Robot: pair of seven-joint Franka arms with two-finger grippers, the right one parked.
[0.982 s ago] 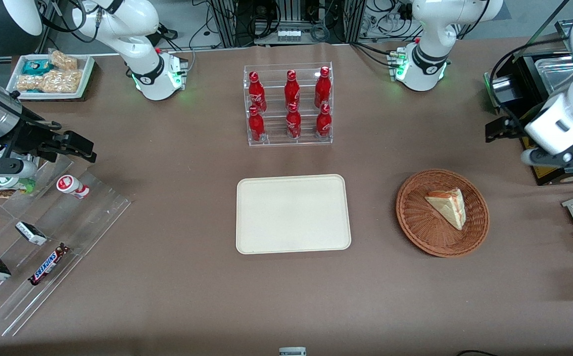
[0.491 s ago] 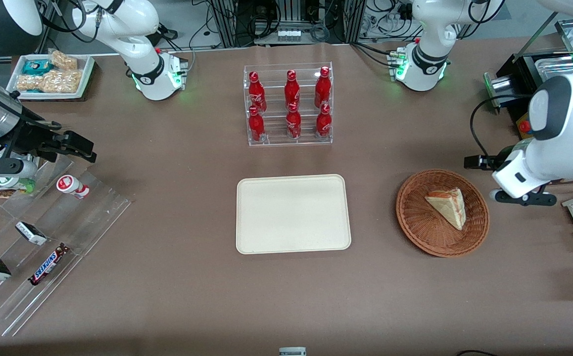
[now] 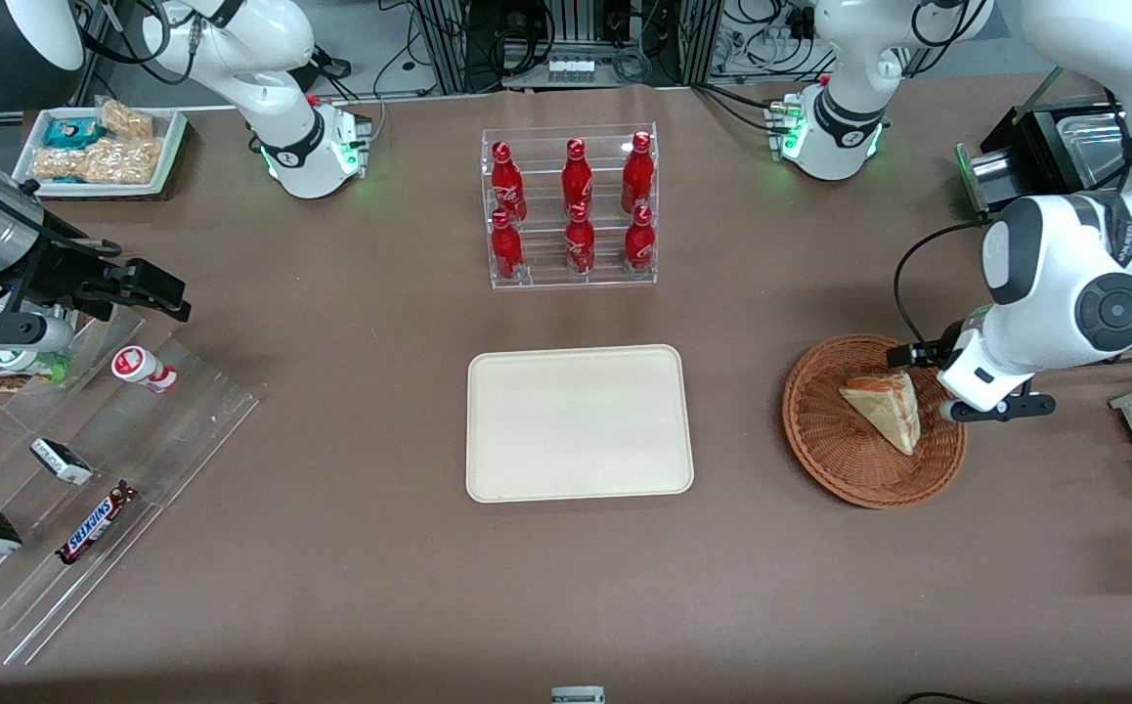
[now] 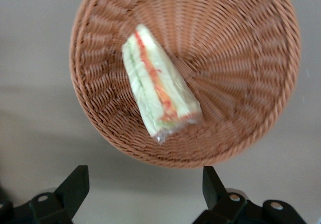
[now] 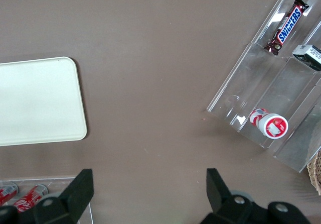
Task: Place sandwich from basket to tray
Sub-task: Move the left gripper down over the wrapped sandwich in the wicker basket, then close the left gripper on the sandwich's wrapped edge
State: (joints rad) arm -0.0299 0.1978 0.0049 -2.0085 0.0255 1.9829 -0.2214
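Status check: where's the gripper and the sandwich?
Gripper open, above basket rim. Sandwich in basket, untouched. Tray bare; nothing in the way.

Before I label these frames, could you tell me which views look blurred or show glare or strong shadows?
Left wrist view: motion-smeared, the sandwich and basket weave soft; the open gripper hangs above the basket's edge, a soft shadow beneath. Front view: sharp and evenly lit, glare only on the cola bottles. Right wrist view: crisp, the tray slightly washed out.

Basket (image 3: 845, 469) is rough woven wicker, the sandwich (image 4: 158, 96) looks wrapped in shiny clear film, tray (image 3: 580, 422) is smooth matt plastic, tabletop (image 3: 380, 548) has a dull brown cover. The end effector (image 4: 143, 194) over the basket is matt black plastic.
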